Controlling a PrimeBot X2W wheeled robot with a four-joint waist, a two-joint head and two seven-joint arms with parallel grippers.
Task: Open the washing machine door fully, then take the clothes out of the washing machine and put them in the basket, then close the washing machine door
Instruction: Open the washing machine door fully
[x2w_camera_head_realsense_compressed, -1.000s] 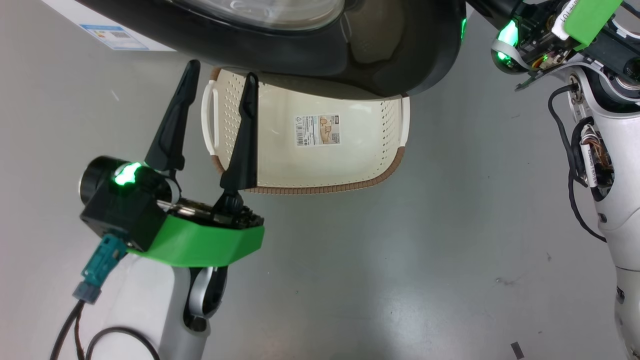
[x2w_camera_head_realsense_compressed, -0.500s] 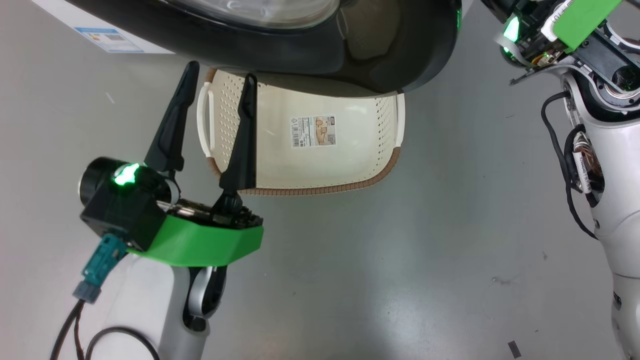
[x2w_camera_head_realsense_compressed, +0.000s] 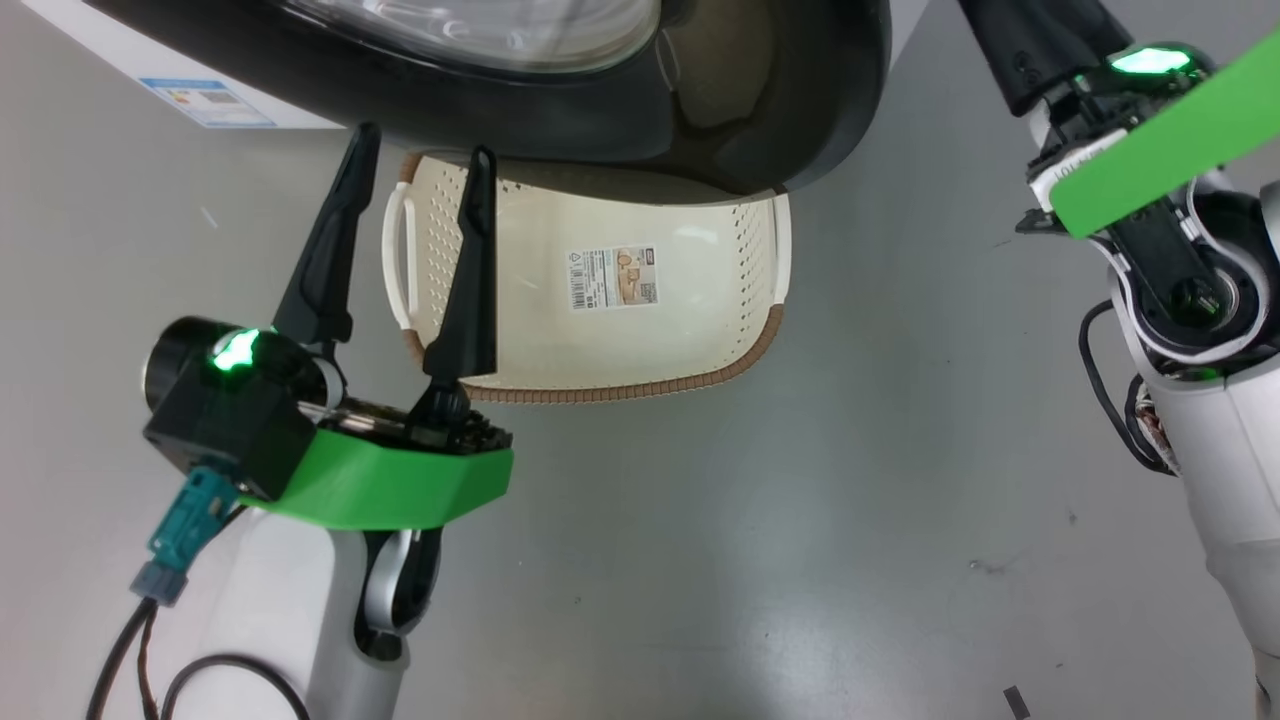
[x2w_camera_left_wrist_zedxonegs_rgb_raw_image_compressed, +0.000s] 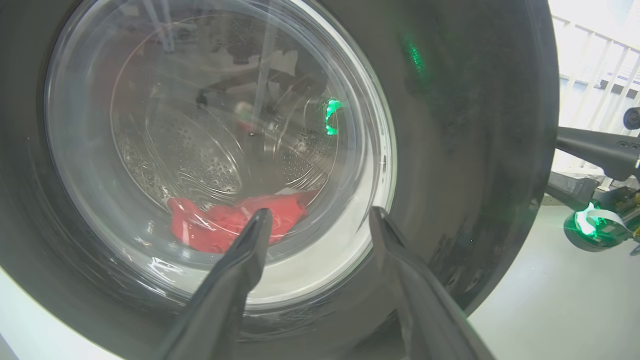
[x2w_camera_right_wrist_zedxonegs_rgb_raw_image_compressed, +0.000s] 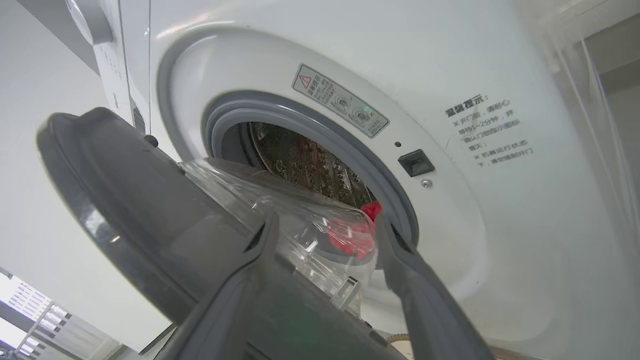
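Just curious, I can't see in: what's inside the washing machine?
Red clothes lie low in the steel drum. The partly open door covers the rest of the drum, so more may be hidden.

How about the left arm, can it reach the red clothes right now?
Probably not. The left gripper faces the outside of the washing machine door, and the red clothes lie behind its glass, inside the drum. It would likely have to go round the door first.
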